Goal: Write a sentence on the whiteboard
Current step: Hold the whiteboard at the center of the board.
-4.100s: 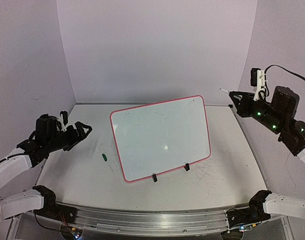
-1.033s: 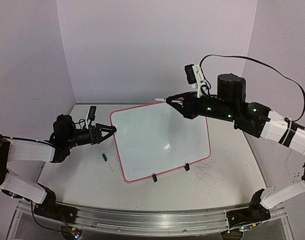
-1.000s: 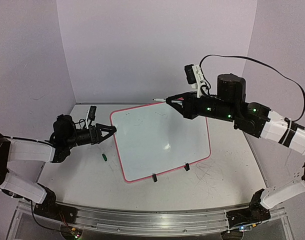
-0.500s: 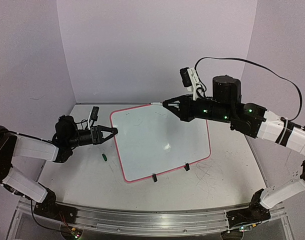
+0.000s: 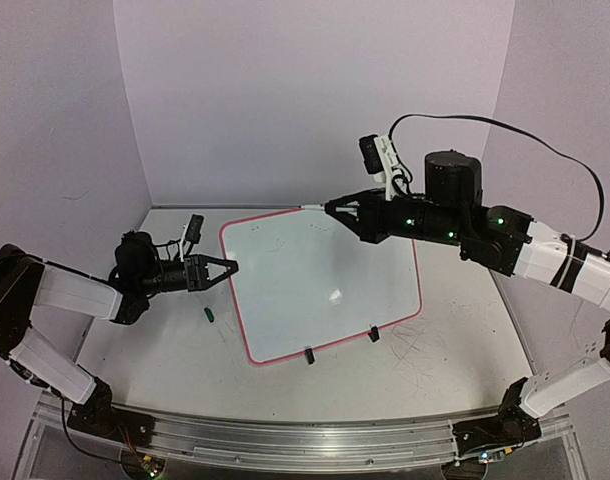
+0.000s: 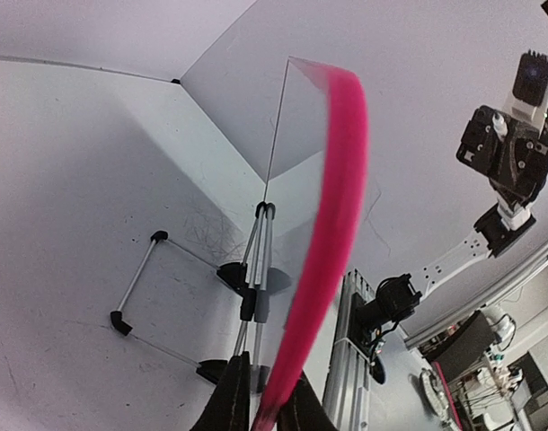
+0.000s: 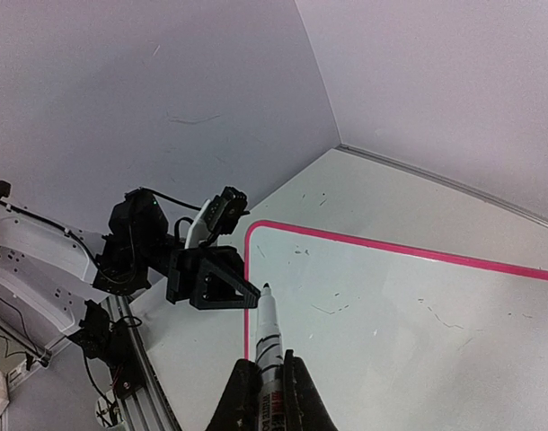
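The board (image 5: pixel 320 285) stands tilted back on the table (image 5: pixel 150 345), ahead of both grippers. It has a pink rim all round and two black clips (image 5: pixel 308 355) on its near edge. Faint grey specks dot its face.

The left gripper (image 5: pixel 231 266) is at the board's left edge, near the upper corner. In the left wrist view its fingers (image 6: pixel 231 404) are drawn in close, with the rim (image 6: pixel 332 206) running up from between them, so it appears to be pinching the rim. Just past those fingertips, behind the rim, the thin metal legs of a stand (image 6: pixel 256 260) prop the board from the back.

The right gripper (image 5: pixel 335 209) hovers over the board's far edge, clamped on a white marker (image 7: pixel 267 337) that sticks out forward past its fingertips. From above, the marker's tip lies over the left part of that far edge. In the right wrist view the tip shows just inside the rim, with the left gripper just to its left. Whether the tip touches the board cannot be told.

Below the left gripper, a small green piece (image 5: pixel 209 314) lies on the table just beside the board's left edge.
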Robot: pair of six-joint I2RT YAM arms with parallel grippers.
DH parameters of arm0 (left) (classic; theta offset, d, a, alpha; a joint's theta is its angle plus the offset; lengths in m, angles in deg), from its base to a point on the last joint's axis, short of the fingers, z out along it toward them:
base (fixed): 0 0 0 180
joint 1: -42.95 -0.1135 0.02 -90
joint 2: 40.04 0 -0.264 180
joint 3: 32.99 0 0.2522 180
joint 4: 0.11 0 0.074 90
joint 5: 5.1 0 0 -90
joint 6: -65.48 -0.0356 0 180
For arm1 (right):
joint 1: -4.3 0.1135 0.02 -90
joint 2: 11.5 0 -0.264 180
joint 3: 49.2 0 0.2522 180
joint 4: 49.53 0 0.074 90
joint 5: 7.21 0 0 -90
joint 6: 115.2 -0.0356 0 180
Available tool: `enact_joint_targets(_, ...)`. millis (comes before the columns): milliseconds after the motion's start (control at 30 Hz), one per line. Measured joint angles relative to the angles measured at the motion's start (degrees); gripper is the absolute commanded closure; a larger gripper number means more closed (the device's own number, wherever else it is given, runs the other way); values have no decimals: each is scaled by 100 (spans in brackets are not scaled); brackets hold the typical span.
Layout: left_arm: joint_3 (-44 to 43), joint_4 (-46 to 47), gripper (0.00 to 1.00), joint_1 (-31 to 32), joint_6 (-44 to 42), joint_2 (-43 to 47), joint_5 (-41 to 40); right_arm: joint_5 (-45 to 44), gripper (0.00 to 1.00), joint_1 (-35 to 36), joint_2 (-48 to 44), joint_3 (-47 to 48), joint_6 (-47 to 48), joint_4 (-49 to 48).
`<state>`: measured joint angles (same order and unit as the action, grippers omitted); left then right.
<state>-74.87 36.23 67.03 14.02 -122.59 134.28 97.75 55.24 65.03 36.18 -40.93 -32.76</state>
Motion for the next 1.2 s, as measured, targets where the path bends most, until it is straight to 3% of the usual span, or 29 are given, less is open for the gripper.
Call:
enact_joint_targets(267, -66, 185, 100, -13, -461, -158, 143, -28, 100, 0, 22, 13, 83, 2)
enact_joint_targets(1200, -223, 297, 98, -94, -555, -404, 407, -494, 100, 0, 154, -228, 1067, -291)
